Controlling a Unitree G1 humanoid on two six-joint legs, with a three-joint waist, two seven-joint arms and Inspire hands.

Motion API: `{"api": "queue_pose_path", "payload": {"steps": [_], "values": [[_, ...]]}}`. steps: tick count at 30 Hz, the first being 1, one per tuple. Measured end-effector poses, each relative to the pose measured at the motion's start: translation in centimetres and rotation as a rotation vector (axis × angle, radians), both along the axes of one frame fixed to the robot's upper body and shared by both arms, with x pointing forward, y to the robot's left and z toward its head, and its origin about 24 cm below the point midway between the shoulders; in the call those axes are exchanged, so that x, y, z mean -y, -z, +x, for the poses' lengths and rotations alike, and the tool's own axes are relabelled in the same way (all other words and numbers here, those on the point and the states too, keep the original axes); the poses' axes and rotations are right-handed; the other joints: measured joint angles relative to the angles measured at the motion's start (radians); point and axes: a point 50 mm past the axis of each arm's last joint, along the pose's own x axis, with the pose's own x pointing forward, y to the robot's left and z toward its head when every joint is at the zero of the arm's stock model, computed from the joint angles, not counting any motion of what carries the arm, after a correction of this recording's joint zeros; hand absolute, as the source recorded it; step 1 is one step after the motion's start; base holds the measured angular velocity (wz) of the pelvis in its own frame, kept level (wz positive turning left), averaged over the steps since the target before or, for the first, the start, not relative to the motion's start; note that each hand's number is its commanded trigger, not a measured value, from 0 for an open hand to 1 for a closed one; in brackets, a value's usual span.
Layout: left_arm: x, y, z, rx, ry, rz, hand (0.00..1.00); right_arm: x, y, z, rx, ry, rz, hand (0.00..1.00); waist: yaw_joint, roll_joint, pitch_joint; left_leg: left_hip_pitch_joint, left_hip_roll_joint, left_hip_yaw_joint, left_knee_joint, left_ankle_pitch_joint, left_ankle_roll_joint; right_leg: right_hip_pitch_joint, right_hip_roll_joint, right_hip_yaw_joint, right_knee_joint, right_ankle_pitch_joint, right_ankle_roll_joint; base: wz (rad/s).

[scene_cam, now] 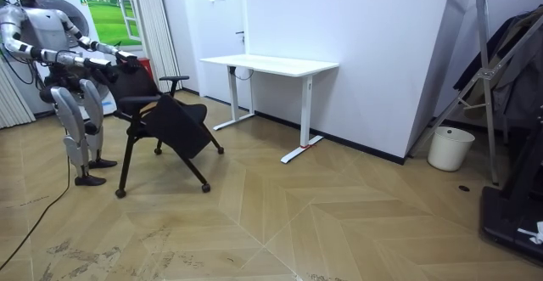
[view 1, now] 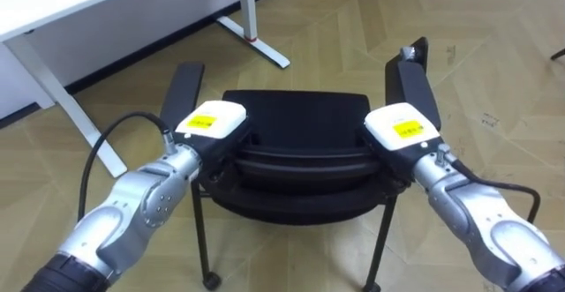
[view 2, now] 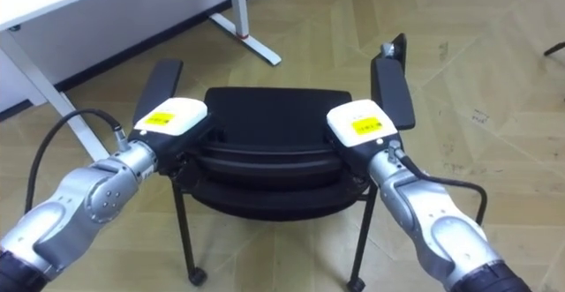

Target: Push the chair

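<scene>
A black chair (view 1: 296, 116) with two armrests stands right before me, its backrest toward me. My left hand (view 1: 212, 121) rests at the left end of the backrest's top edge. My right hand (view 1: 402, 126) rests at the right end, just below the right armrest (view 1: 412, 85). Both hands show their white backs, and what lies beneath them is hidden against the dark backrest. In the room view I stand behind the chair (scene_cam: 165, 124) at the room view's left with both arms stretched out to it. There the chair stands upright on its legs.
A white desk (scene_cam: 267, 63) stands against the wall beyond the chair, its foot (view 1: 256, 41) on the floor just ahead to the left. A white bin (scene_cam: 450, 148) and a dark rack (scene_cam: 509, 103) stand far off at the room view's right. Open wooden floor lies between.
</scene>
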Motion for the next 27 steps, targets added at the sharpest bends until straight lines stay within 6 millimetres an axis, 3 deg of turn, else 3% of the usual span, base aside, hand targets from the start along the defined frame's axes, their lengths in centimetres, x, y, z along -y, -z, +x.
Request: {"api": "queue_pose_path", "payload": {"steps": [8,10,12,14,16,18,20,21,23,25,27], "values": [[-0.4,-0.3,0.4,0.016,0.016,0.02,1.0,-0.2,0.4,0.0,0.016,-0.01,0.03,1.0,0.003,-0.029,0.0011,-0.015,0.002,-0.001,0.023,0.0,0.0,-0.017,-0.008,-0.006,0.033,-0.017,-0.003,0.02],[-0.7,-0.2,0.8,0.016,0.018,0.033,1.0,-0.3,0.7,0.2,0.022,-0.002,0.044,1.0,0.003,-0.044,0.0077,-0.021,0.005,-0.002,0.04,0.0,-0.001,-0.018,-0.011,-0.014,0.049,-0.024,-0.007,0.14],[-0.7,-0.3,1.3,0.023,0.023,0.046,1.0,-0.4,1.0,0.4,0.018,0.007,0.052,1.0,-0.001,-0.058,0.0092,-0.039,0.007,-0.002,0.074,-0.003,-0.005,-0.021,-0.017,-0.026,0.066,-0.033,-0.012,0.2],[-0.7,0.0,1.7,0.013,0.032,0.052,1.0,-0.4,1.2,0.7,0.009,0.006,0.054,1.0,-0.003,-0.059,0.0167,-0.08,0.024,0.001,0.175,-0.035,-0.021,-0.031,-0.019,-0.052,0.109,-0.059,-0.022,0.25],[-0.7,0.4,1.7,0.005,0.032,0.059,1.0,-0.5,1.6,0.7,-0.009,0.013,0.062,1.0,-0.016,-0.068,0.0181,-0.127,0.035,0.017,0.294,-0.048,-0.033,-0.048,-0.026,-0.083,0.169,-0.1,-0.03,0.36],[-1.0,0.8,1.7,-0.008,0.016,0.057,1.0,-0.5,1.8,0.7,-0.019,0.004,0.064,1.0,-0.017,-0.065,0.0168,-0.183,0.058,0.041,0.431,-0.048,-0.035,-0.05,-0.035,-0.098,0.218,-0.14,-0.05,0.28],[-1.0,1.3,1.5,-0.026,0.007,0.05,1.0,-0.6,2.0,0.6,-0.027,-0.002,0.063,1.0,-0.024,-0.052,0.0172,-0.269,0.099,0.048,0.625,-0.005,-0.039,-0.048,-0.03,-0.122,0.279,-0.184,-0.062,0.28],[-1.0,1.5,1.5,-0.032,0.004,0.05,1.0,-0.5,2.2,0.6,-0.032,-0.004,0.063,1.0,-0.025,-0.051,0.0172,-0.289,0.109,0.05,0.67,0.017,-0.042,-0.045,-0.03,-0.127,0.293,-0.194,-0.066,0.25],[-1.0,2.7,1.0,-0.059,-0.012,0.037,1.0,-0.6,2.7,0.3,-0.049,-0.011,0.06,1.0,-0.015,-0.05,0.0192,-0.357,0.139,0.06,0.819,0.157,-0.042,-0.018,-0.032,-0.132,0.323,-0.22,-0.082,0.1],[-1.3,3.0,0.8,-0.054,-0.032,0.022,1.0,-0.8,2.7,0.3,-0.037,-0.033,0.059,1.0,-0.012,-0.054,0.0237,-0.413,0.144,0.066,0.874,0.243,-0.045,-0.014,-0.036,-0.13,0.343,-0.231,-0.098,0.07],[-1.3,3.3,0.8,-0.055,-0.04,0.011,1.0,-0.6,2.7,0.2,-0.022,-0.043,0.058,1.0,-0.013,-0.047,0.0258,-0.461,0.134,0.068,0.835,0.202,-0.026,-0.022,-0.034,-0.133,0.357,-0.231,-0.103,0.13]]}}
